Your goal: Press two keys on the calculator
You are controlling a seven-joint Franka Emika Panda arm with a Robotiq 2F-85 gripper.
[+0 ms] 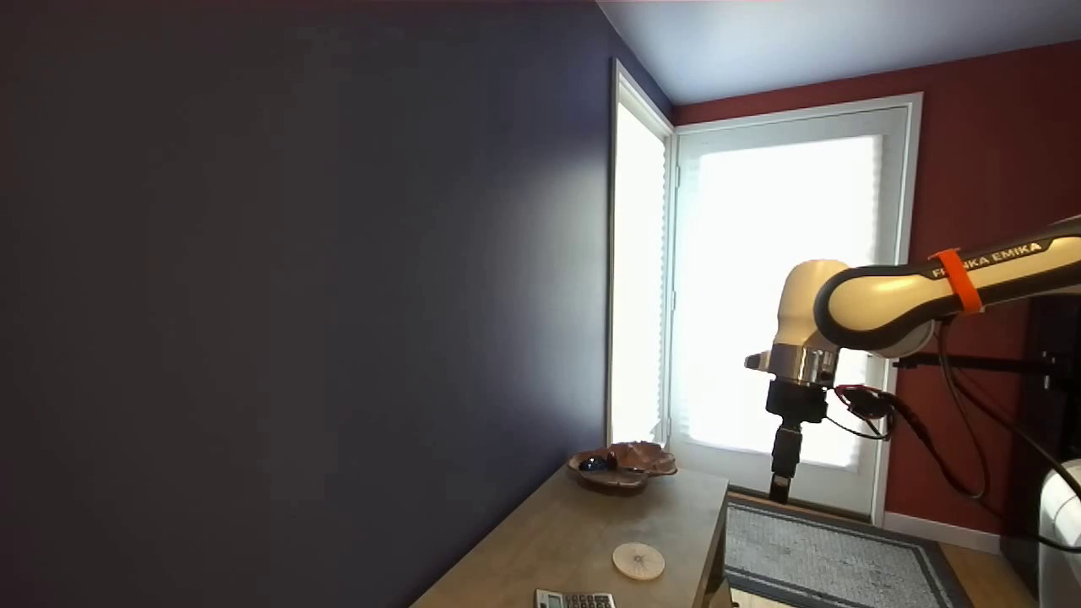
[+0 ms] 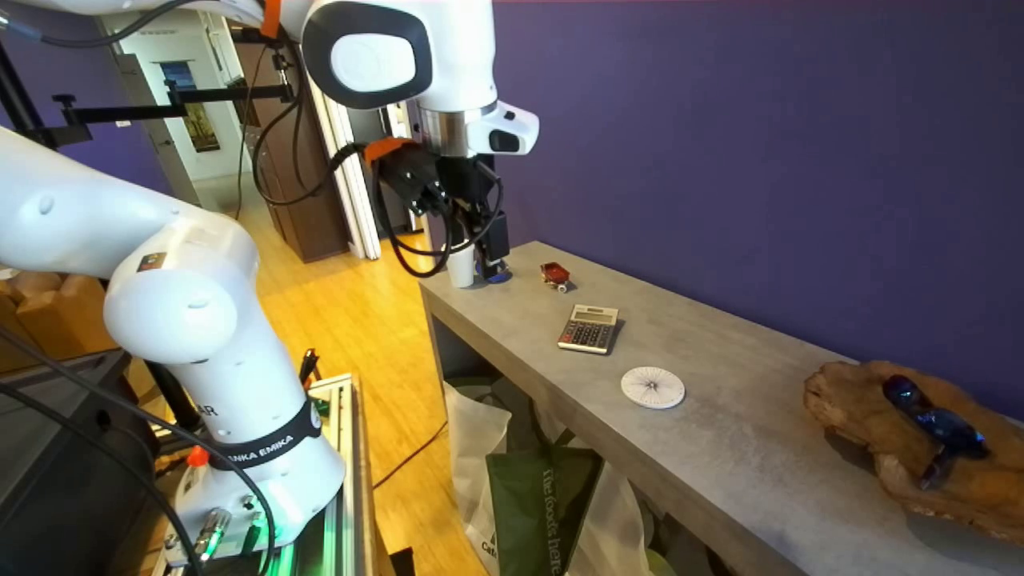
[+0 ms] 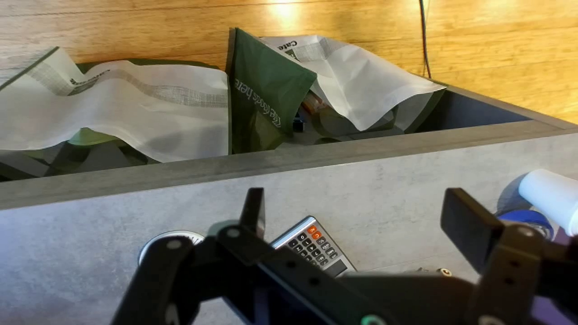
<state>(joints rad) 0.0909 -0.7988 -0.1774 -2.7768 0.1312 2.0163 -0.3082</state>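
The calculator point(image 2: 590, 330) lies flat on the grey counter point(image 2: 744, 400), silver-edged with dark keys and two orange keys. Only its top end shows at the bottom edge of an exterior view point(image 1: 576, 600). In the wrist view the calculator point(image 3: 311, 241) lies below and between the fingers, its lower part hidden by the gripper body. My gripper point(image 3: 354, 207) is open with nothing between its fingers. In both exterior views the gripper point(image 2: 494, 260) point(image 1: 780, 488) hangs pointing down, above counter height and apart from the calculator, toward the end with the cup.
A white round disc point(image 2: 653, 387) lies beside the calculator. A small red wheeled toy point(image 2: 554, 274), a white cup point(image 2: 461, 268) and a blue round item point(image 3: 528, 219) stand at one end. A wooden bowl point(image 2: 848, 392) holds sunglasses. Bags point(image 2: 544, 504) sit under the counter; a wall runs behind.
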